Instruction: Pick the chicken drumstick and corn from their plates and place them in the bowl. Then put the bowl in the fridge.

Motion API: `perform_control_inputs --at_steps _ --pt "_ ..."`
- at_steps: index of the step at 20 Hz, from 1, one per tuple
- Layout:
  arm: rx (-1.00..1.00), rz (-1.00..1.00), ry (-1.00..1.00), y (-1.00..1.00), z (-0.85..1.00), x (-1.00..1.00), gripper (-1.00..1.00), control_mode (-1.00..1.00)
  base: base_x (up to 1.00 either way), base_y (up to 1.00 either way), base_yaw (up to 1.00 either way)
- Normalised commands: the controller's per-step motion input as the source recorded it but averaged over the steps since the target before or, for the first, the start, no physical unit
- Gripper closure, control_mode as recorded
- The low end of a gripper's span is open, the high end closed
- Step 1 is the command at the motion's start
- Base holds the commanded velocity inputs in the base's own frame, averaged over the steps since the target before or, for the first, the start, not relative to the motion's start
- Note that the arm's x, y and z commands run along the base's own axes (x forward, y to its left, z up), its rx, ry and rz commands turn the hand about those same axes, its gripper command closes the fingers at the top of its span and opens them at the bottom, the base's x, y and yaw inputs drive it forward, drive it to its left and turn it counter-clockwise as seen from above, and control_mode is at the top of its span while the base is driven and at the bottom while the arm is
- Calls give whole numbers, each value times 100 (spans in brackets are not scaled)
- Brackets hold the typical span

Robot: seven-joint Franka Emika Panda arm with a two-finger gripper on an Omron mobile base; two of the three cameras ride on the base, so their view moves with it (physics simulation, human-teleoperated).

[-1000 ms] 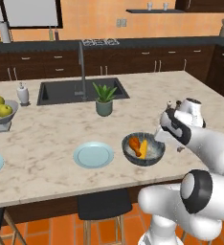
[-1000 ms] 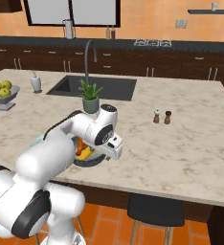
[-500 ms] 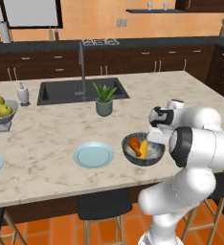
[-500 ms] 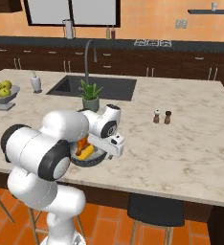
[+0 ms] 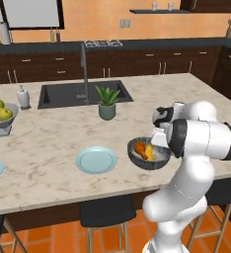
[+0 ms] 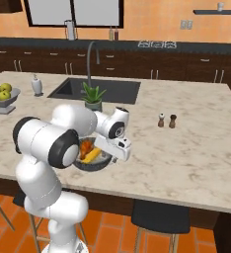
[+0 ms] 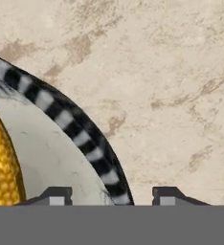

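Fingers (image 7: 60, 195) parted astride the bowl (image 7: 80, 134) rim, we judge it stiff, food-laden, best pinched at that rim.

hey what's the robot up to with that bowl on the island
The chicken drumstick and the corn both lie in the bowl on the counter; the nearest plate is bare. The gripper is down at the bowl's rim, one fingertip inside and one outside, apparently lining up to grasp it. The jaws are apart and nothing is clamped yet. The bowl has yet to go to the fridge.
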Motion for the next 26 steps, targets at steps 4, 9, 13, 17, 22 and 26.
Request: perform_control_inputs --at_steps 4,9,13,17,22,26 --pt "0 1 0 48 -15 0 100 -100 0 0 0" --pt "0 -3 -1 14 1 -34 100 -100 0 0 0" --pt "0 -12 -23 0 18 -80 100 -100 0 0 0" --pt "0 -27 -33 -1 44 -71 100 -100 0 0 0" --pt "2 -34 -5 -5 56 -55 100 -100 0 0 0" --pt "5 -54 -1 -1 46 -28 100 -100 0 0 0"
